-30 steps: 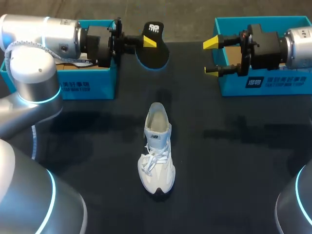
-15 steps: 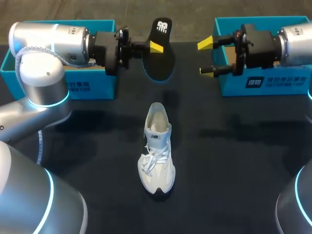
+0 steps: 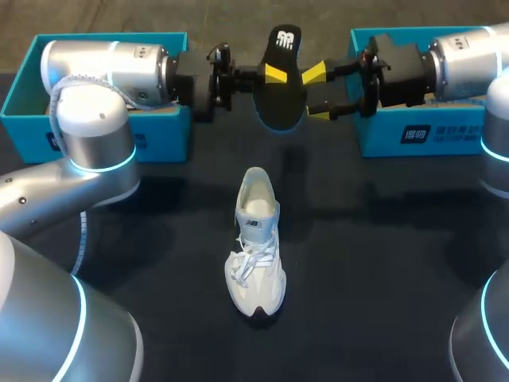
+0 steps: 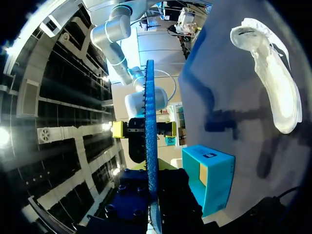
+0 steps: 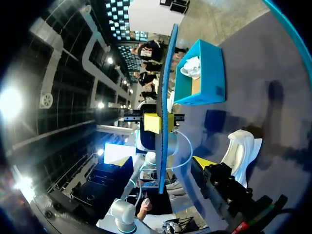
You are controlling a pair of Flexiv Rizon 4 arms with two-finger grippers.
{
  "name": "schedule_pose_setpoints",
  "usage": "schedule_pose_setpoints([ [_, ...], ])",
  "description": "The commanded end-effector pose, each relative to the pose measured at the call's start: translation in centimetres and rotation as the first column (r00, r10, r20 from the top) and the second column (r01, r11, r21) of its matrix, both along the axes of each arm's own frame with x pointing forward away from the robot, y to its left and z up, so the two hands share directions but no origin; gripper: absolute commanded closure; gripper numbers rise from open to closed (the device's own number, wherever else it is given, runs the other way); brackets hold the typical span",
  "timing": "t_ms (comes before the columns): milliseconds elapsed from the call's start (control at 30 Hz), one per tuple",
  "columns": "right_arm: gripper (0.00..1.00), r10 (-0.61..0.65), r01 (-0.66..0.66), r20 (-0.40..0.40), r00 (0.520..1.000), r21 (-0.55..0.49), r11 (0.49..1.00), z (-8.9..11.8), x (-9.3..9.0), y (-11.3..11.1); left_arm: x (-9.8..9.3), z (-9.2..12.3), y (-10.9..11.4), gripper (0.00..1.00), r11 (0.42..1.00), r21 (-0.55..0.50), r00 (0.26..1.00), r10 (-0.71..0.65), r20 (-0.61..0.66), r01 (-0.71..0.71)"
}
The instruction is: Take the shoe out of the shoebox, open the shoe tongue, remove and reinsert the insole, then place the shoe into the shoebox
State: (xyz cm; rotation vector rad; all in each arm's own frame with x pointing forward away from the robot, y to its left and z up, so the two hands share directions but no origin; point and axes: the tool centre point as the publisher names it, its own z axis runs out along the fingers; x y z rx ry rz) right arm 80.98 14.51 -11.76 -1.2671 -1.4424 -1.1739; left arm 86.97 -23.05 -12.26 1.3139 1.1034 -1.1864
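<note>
Black, matte table surface [image 3: 382,263], with soft shadows of both arms cast across it.

Position of white shoe [image 3: 256,243]: middle of the surface, upright on its sole, toe toward the near edge, heel toward the far edge, laces loose, mouth open and pale inside. Well apart from both boxes and both grippers.

Position of black insole [image 3: 283,79]: off the surface, held in the air above the far middle, between the two boxes and beyond the shoe's heel. Broad face toward the head camera; seen as a thin blue-edged blade in the left wrist view [image 4: 149,146] and in the right wrist view [image 5: 162,112].

Left gripper [image 3: 270,74]: entered from the left, clamped on the insole with one finger on each face, yellow tip pressed flat against the black face.

Right gripper [image 3: 316,91]: entered from the right, fingers spread wide, yellow tips just beside the insole's right edge. Contact with the insole not determinable.

Left shoebox [image 3: 151,139]: teal, at the far left of the surface, partly covered by the left arm; white paper inside, visible in the right wrist view [image 5: 200,78].

Right shoebox [image 3: 429,135]: teal, at the far right, partly behind the right arm.
</note>
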Motion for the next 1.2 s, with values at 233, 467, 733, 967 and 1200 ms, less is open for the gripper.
schedule_pose_setpoints([
  [233, 0.53, -0.002, 0.002, -0.001, 1.0, 0.014, 1.0, -0.3, 0.7, 1.3, 0.1, 0.3, -1.2, 1.0, 0.999, -0.042, 1.0, 0.005, 0.001, -0.005],
  [467, 0.64, -0.007, 0.007, 0.0, 1.0, 0.02, 1.0, -0.3, 0.8, 1.7, -0.2, 0.1, -1.4, 1.0, 0.998, -0.056, 1.0, 0.004, -0.005, -0.004],
  [733, 1.0, -0.013, 0.013, -0.003, 1.0, 0.024, 1.0, -0.5, 0.7, 1.9, -0.5, 0.2, -1.2, 1.0, 0.997, -0.072, 1.0, 0.006, -0.011, -0.006],
  [967, 1.0, -0.034, 0.035, -0.012, 0.999, 0.078, 0.996, -0.8, 0.7, 1.9, -1.0, 0.7, -1.3, 1.0, 0.996, -0.087, 0.999, -0.023, -0.028, 0.021],
  [1200, 1.0, -0.039, 0.038, 0.022, 0.999, 0.065, 0.997, -0.9, 0.8, 1.6, -0.7, 0.6, 0.0, 0.0, 0.999, -0.044, 1.0, -0.004, -0.023, 0.003],
])
